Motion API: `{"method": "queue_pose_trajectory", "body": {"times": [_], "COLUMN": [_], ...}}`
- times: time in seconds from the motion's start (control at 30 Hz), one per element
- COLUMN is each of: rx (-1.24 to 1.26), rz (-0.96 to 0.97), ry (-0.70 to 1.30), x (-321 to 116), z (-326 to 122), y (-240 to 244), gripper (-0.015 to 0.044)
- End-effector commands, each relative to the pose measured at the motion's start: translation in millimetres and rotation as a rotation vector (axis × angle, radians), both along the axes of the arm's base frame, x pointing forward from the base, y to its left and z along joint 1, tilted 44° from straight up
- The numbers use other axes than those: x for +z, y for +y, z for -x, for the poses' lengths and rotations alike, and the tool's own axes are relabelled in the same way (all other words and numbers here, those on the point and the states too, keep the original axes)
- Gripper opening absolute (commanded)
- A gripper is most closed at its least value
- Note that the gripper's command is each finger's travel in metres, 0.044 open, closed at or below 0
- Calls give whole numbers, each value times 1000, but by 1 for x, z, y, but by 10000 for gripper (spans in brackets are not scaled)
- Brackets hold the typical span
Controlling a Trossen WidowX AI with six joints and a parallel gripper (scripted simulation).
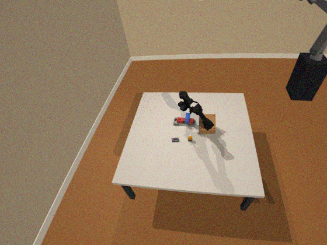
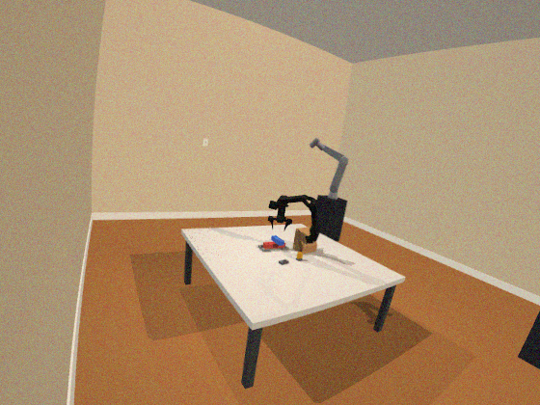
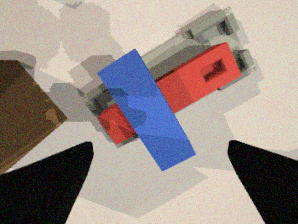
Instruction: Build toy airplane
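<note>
One worktop (image 1: 163, 172) (image 2: 289, 294) carries the cradle (image 1: 174, 125) (image 2: 260, 248) (image 3: 165, 55), holding the red fuselage (image 1: 180, 119) (image 2: 268, 245) (image 3: 187, 90) with the blue wing (image 1: 187, 118) (image 2: 278, 240) (image 3: 147, 111) across it, seating unconfirmed; my tool (image 2: 280, 228) (image 3: 160, 148) hangs wide and empty, orange tail fin (image 1: 190, 137) (image 2: 299, 256) still unfitted.

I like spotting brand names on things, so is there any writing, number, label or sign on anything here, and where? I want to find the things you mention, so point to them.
No text can be read anywhere.
None shows on the blue wing (image 1: 187, 118) (image 2: 278, 240) (image 3: 150, 117) or red fuselage (image 1: 181, 119) (image 2: 268, 245) (image 3: 181, 91).
The dark small piece (image 1: 175, 140) (image 2: 283, 262) is too small to tell.
</note>
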State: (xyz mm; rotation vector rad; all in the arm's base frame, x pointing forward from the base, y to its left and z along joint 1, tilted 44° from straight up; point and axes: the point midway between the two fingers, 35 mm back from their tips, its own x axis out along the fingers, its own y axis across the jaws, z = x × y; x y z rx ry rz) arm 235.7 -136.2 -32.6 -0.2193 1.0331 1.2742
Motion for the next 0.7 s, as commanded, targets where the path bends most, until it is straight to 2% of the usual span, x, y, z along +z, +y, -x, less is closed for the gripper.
{"method": "queue_pose_trajectory", "body": {"times": [0.0,0.13,0.67], "rx": [-511,-689,-689], "rz": [48,65,65], "ry": [481,645,645], "x": [-1,-2,-2], "z": [0,0,0], "y": [0,1,1], "gripper": [440,440,440]}}
